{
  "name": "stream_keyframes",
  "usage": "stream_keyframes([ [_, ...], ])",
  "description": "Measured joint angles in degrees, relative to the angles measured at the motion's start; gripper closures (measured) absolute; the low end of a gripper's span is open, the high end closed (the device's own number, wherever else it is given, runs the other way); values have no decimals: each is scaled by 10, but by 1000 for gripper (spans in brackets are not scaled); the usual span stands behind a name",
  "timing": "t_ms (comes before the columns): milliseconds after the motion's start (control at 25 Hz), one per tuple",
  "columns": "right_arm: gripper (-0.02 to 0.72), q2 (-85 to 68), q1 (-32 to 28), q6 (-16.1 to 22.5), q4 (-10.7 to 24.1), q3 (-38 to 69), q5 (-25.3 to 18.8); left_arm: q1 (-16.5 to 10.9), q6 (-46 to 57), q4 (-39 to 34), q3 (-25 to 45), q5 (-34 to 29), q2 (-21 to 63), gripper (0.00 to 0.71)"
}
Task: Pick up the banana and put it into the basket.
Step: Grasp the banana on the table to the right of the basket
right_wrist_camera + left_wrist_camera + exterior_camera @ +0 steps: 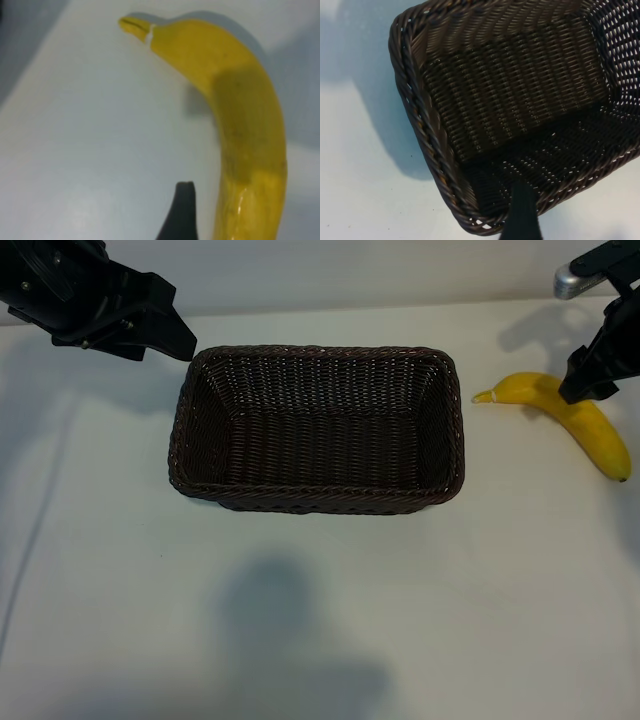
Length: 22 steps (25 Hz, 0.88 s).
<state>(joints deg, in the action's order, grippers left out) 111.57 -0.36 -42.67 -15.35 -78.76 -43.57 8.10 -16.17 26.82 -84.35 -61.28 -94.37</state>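
The banana (pixel 573 418) lies on the white table right of the basket (pixel 320 353), its pale stem tip towards the basket. My right gripper (pixel 590 386) hangs over the banana's middle, open. In the right wrist view one dark finger (pixel 183 215) stands beside the banana (pixel 240 100) with a gap between them; the other finger is out of frame. My left gripper (pixel 172 340) is parked above the basket's far left corner, open and empty. Its one visible finger (pixel 522 215) shows over the basket's rim (pixel 415 115). Nothing lies inside the basket.
The white table (pixel 320 620) stretches bare in front of the basket, with a broad shadow on it. A silver metal part (pixel 575 282) is mounted on the right arm, at the far right corner.
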Motion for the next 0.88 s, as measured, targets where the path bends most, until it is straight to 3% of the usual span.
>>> stream_keyframes([
  [880,43,77,0,-17,-4,0,30,0,0,0,0,0,0,115],
])
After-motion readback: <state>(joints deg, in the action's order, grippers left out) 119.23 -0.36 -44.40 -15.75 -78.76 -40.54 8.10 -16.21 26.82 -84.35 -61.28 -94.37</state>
